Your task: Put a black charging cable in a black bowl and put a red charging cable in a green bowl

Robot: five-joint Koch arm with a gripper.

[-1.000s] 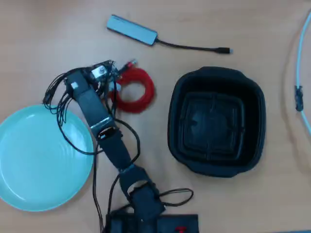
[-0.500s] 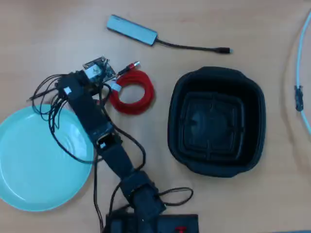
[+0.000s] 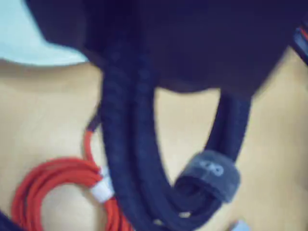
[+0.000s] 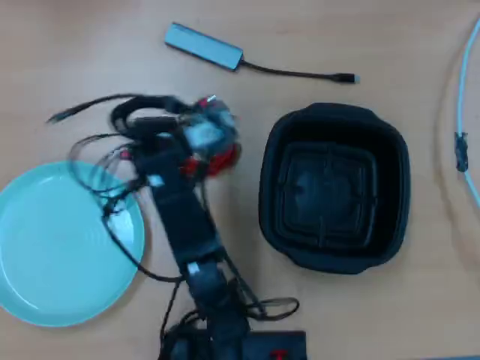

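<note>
In the wrist view the black charging cable [image 3: 130,144] hangs as a loop with a grey strap from my gripper [image 3: 163,72], whose dark blurred jaws are shut on it. Below it the red charging cable [image 3: 53,173] lies coiled on the table, and the green bowl [image 3: 29,48] shows at the top left. Overhead, my gripper [image 4: 178,120] hovers over the red charging cable [image 4: 225,157], mostly covering it. The black charging cable [image 4: 139,109] trails its tail to the left. The green bowl [image 4: 45,255] sits at the left and the black bowl [image 4: 274,187] at the right, with nothing in either.
A grey hub with a black lead [image 4: 204,45] lies at the top of the overhead view. A pale blue cable [image 4: 465,112] runs down the right edge. The arm's base [image 4: 225,330] and its wiring fill the bottom centre.
The arm has swung right from beside the green bowl to above the red coil. The black cable now shows raised, its tail streaming left.
</note>
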